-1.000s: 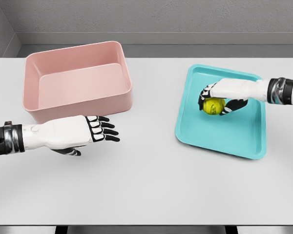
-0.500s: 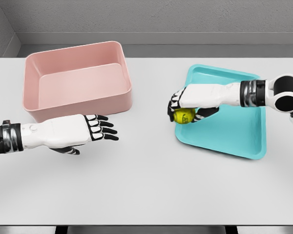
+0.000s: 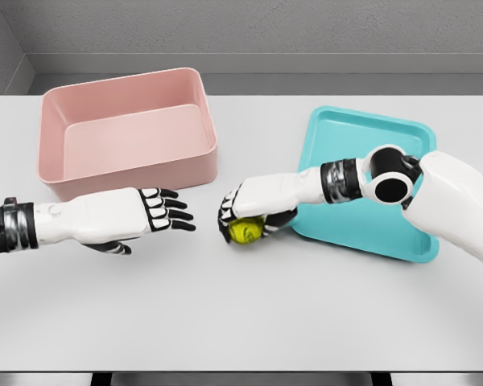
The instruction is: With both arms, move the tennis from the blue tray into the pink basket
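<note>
A yellow-green tennis ball (image 3: 245, 231) is held in my right hand (image 3: 243, 217), whose fingers are curled over it from above. Hand and ball are over the white table, left of the blue tray (image 3: 370, 217) and a short way right of my left hand. My left hand (image 3: 167, 211) hovers in front of the pink basket (image 3: 129, 133) with its fingers stretched out toward the ball and nothing in it. The basket stands at the back left and has nothing inside.
The white table (image 3: 241, 314) carries only the basket and the tray. The right forearm and elbow (image 3: 390, 181) reach across the tray. A grey wall runs behind the table's far edge.
My right hand has carried the ball out of the blue tray and leftward across the table toward my left hand. The left hand has barely moved.
</note>
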Motion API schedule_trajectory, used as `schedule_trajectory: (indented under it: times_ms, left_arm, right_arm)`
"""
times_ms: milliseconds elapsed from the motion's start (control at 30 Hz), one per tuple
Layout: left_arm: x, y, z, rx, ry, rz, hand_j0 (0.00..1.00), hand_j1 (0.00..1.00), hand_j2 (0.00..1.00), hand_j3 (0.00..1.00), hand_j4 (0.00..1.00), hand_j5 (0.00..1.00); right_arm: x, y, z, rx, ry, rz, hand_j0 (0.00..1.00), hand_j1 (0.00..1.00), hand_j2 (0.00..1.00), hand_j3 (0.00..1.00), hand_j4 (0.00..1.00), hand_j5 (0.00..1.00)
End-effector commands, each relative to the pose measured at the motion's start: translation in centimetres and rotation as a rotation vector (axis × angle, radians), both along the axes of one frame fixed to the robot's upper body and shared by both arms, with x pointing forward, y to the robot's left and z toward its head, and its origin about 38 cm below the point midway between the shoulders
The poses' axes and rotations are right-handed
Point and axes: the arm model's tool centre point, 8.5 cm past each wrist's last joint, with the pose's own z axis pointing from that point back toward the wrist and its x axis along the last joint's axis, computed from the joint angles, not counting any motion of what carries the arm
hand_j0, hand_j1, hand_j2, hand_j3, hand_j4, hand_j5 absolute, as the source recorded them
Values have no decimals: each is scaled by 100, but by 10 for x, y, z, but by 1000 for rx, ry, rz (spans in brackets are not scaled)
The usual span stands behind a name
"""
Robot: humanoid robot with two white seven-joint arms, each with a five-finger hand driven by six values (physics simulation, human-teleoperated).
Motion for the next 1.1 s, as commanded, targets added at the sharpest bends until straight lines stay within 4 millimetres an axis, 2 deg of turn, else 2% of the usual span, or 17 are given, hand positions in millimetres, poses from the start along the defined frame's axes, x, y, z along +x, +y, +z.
schedule_trajectory:
  times_ms: [0,200,400,433,467,500,533,633,733,867,933,1067]
  left_arm:
    - [0,0,1,-6,1,2,100,100,100,100,100,100]
    - [0,1,0,-4,4,3,100,100,100,100,100,100]
    - [0,2,0,0,4,5,100,100,100,100,100,100]
    - [0,4,1,4,4,8,100,100,100,100,100,100]
    - [-1,5,1,6,3,9,100,100,100,100,100,100]
    - [0,7,1,10,2,14,100,100,100,100,100,100]
    - [0,7,2,11,2,13,100,100,100,100,100,100]
    - [0,15,5,29,-6,27,100,100,100,100,100,100]
    - [0,16,7,23,-11,30,100,100,100,100,100,100]
    - [2,14,9,2,-15,30,100,100,100,100,100,100]
    - [2,3,9,-49,-22,15,100,100,100,100,100,100]
    - [0,-15,-1,-81,1,-17,100,100,100,100,100,100]
  right_arm:
    - [1,12,-9,-1,30,-10,52,52,52,52,52,52]
    - [4,28,-22,-18,59,-18,53,53,53,53,53,53]
    - [-2,40,-24,-29,61,18,54,54,54,54,54,54]
    - [-2,40,-24,-30,61,18,57,57,57,57,57,57]
    - [-1,39,-24,-29,61,14,66,66,66,66,66,66]
    - [0,38,-24,-25,61,7,96,96,96,96,96,96]
    - [0,36,-24,-29,61,2,100,100,100,100,100,100]
    - [1,33,-23,-30,58,-1,100,100,100,100,100,100]
    - [5,23,-20,-36,48,-11,100,100,100,100,100,100]
    - [15,-3,2,-41,-5,-10,100,100,100,100,100,100]
    - [25,-28,16,-64,-39,-50,100,100,100,100,100,100]
    - [44,-100,51,-130,-118,-184,100,100,100,100,100,100]
